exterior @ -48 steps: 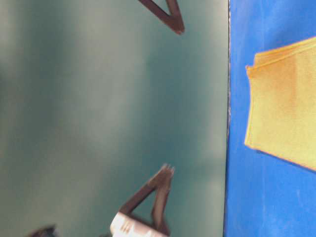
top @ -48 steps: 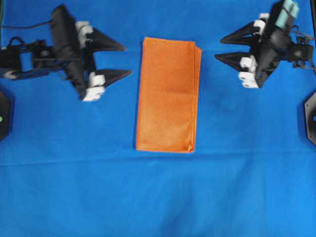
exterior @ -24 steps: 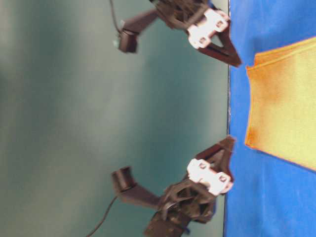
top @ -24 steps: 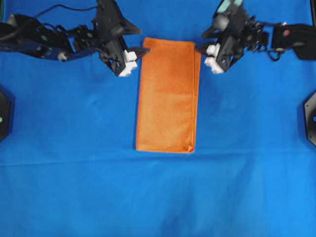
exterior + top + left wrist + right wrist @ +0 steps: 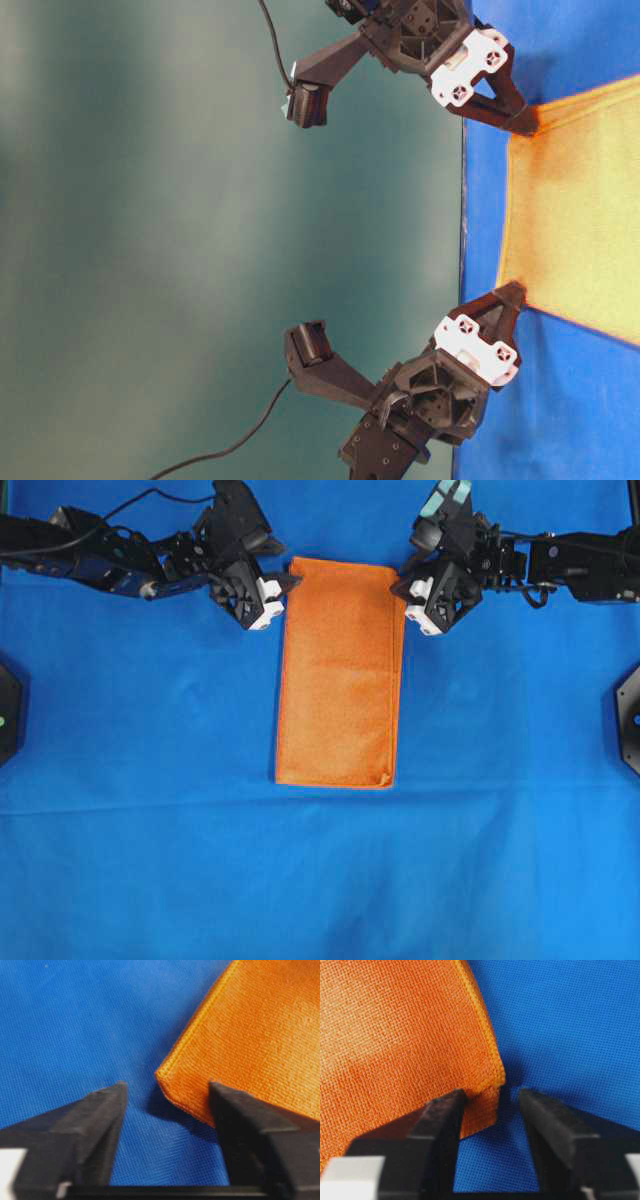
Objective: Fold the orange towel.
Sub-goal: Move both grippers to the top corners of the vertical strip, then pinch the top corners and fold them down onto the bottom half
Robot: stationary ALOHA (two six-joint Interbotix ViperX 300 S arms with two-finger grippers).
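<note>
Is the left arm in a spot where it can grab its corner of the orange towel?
Probably yes. The left end effector has its jaws apart around the corner of the orange towel, with only blue cloth beside it and nothing blocking.

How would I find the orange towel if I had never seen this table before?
Look at the big blue cloth-covered table. In its middle lies the bright orange, fuzzy, folded towel, a tall rectangle with a stitched hem. The left hand and right hand sit at its far corners, and it is the only orange thing there.
</note>
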